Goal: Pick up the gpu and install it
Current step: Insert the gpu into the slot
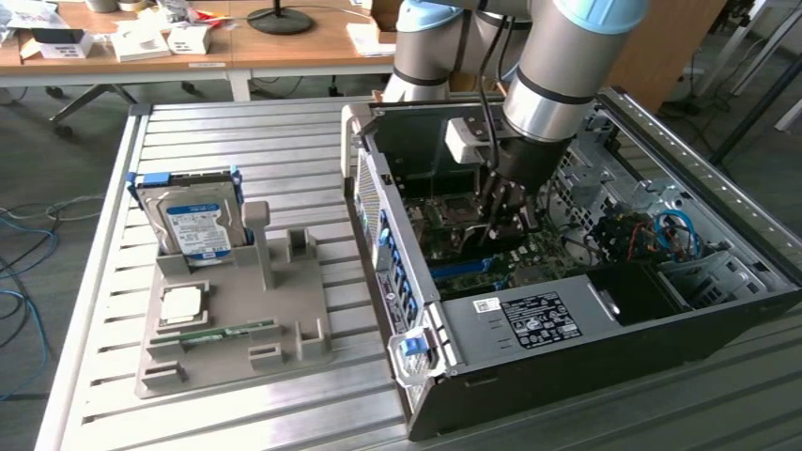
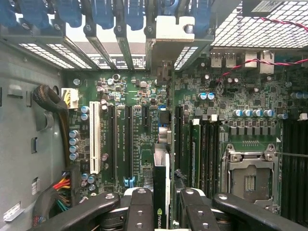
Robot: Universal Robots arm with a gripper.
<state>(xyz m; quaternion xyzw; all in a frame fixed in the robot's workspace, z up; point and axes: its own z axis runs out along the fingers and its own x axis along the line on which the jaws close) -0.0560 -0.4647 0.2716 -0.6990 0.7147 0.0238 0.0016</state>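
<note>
1. Dark and thin, with a white-edged side and a green logo, the gpu point(image 2: 161, 178) appears edge-on in the wrist view. It stands upright over the green motherboard point(image 2: 144, 120) inside the open computer case point(image 1: 564, 324).
2. The tool point(image 2: 166, 202) is clamped on the gpu, with a black finger point(image 2: 139, 207) against each face of the card.
3. The card lies in line with the long black expansion slots point(image 2: 129, 139), just beside them on the side nearer the memory slots point(image 2: 207, 154). Whether its lower edge has entered a slot cannot be told.
4. A white slot point(image 2: 95, 137) sits beyond the black ones, and an empty processor socket point(image 2: 250, 180) lies on the other side of the memory slots.
5. In the exterior view the tool point(image 1: 508, 221) reaches down into the middle of the case, hanging from the grey and blue arm point(image 1: 564, 66).
6. The case lies on its side on the ribbed metal counter point(image 1: 251, 141), towards the exterior view's right.
7. Well apart, on the exterior view's left, a grey holder point(image 1: 282, 319) carries an upright hard drive point(image 1: 194, 225) and a flat memory stick point(image 1: 213, 331).
</note>
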